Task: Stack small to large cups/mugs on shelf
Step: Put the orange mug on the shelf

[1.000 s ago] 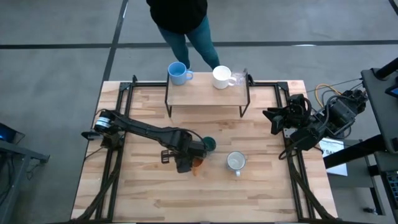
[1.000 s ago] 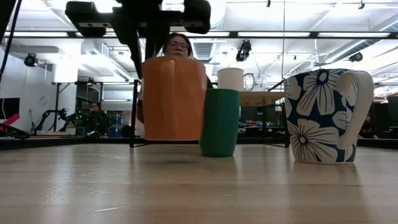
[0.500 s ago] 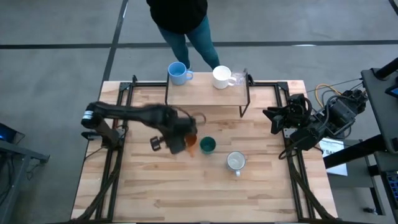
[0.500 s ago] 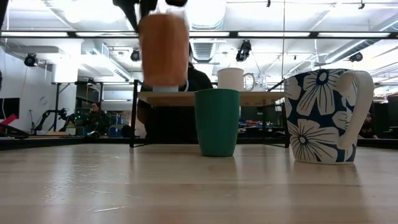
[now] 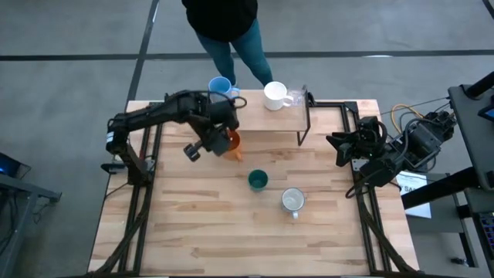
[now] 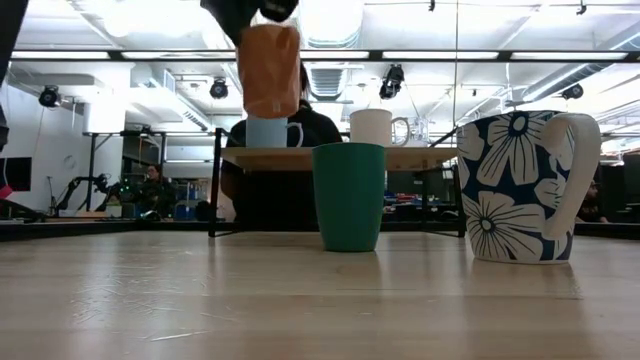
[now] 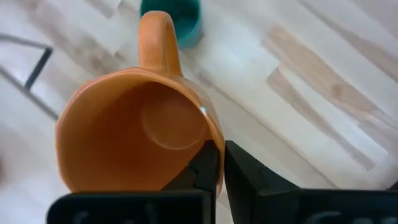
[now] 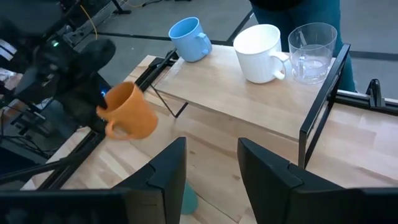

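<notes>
Carrying the orange mug [image 5: 230, 142] in the air just in front of the shelf [image 5: 262, 120], below the light blue mug [image 5: 221, 89] at the shelf's left end. Left pincer [image 7: 219, 163] pinching the orange mug's rim wall, one finger inside, one outside. Looking rigid, glazed and likely slippery, breakable if knocked on the shelf edge; handle [image 7: 159, 38] swinging free, so probably prone to tipping in so narrow a grip. White mug [image 5: 275, 95] and clear glass [image 8: 311, 51] sitting toward the shelf's right end. Dark green cup [image 5: 258, 181] and flowered mug [image 5: 292, 201] waiting on the bench [image 5: 193, 239], in front of the shelf. Right pincer [image 8: 211, 165] resting spread, off to the shelf's right. Hiding the pinch point in the high view; cutting off the pincer in the low view.
</notes>
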`<move>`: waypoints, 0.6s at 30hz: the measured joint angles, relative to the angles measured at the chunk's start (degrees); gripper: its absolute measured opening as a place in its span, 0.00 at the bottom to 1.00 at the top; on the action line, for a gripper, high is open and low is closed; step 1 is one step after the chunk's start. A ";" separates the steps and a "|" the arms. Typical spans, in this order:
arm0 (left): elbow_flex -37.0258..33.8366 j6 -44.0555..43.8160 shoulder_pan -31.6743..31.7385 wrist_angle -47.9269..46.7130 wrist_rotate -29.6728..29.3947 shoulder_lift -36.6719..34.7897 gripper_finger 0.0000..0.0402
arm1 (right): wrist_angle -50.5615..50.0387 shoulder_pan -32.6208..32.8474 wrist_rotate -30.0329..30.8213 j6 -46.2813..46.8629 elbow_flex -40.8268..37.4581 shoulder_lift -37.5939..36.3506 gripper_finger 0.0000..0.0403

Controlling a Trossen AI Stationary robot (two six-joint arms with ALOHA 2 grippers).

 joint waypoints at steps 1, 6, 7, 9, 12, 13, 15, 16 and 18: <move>-0.02 0.00 0.94 -0.03 0.01 0.21 0.00 | 0.05 0.00 0.01 0.00 -0.10 0.00 0.34; 0.45 -0.02 4.71 -0.06 -1.20 2.28 0.00 | 0.46 0.00 -0.01 0.02 -0.73 0.00 0.33; 0.70 -0.22 5.33 -0.02 -1.34 2.67 0.00 | 0.64 0.00 -0.01 0.04 -0.97 0.00 0.33; 1.01 -1.30 6.46 0.05 -2.13 3.12 0.00 | 1.31 0.00 -0.03 0.02 -1.61 0.00 0.33; 1.30 -1.55 7.77 -0.05 -3.00 3.36 0.00 | 2.09 0.00 -0.10 0.38 -2.65 0.00 0.34; 1.46 -1.89 8.12 0.01 -3.64 3.40 0.00 | 2.09 0.00 -0.29 0.76 -2.99 0.00 0.34; 1.86 -2.58 8.92 -0.06 -4.22 3.40 0.00 | 2.07 0.00 -0.45 1.36 -3.80 -0.02 0.33; 2.08 -2.82 9.37 -0.08 -4.12 3.34 0.00 | 2.07 0.00 -0.47 1.40 -4.15 -0.02 0.33; 2.44 -2.99 10.31 0.00 -4.00 3.19 0.00 | 2.08 0.00 -0.47 1.38 -4.58 0.02 0.33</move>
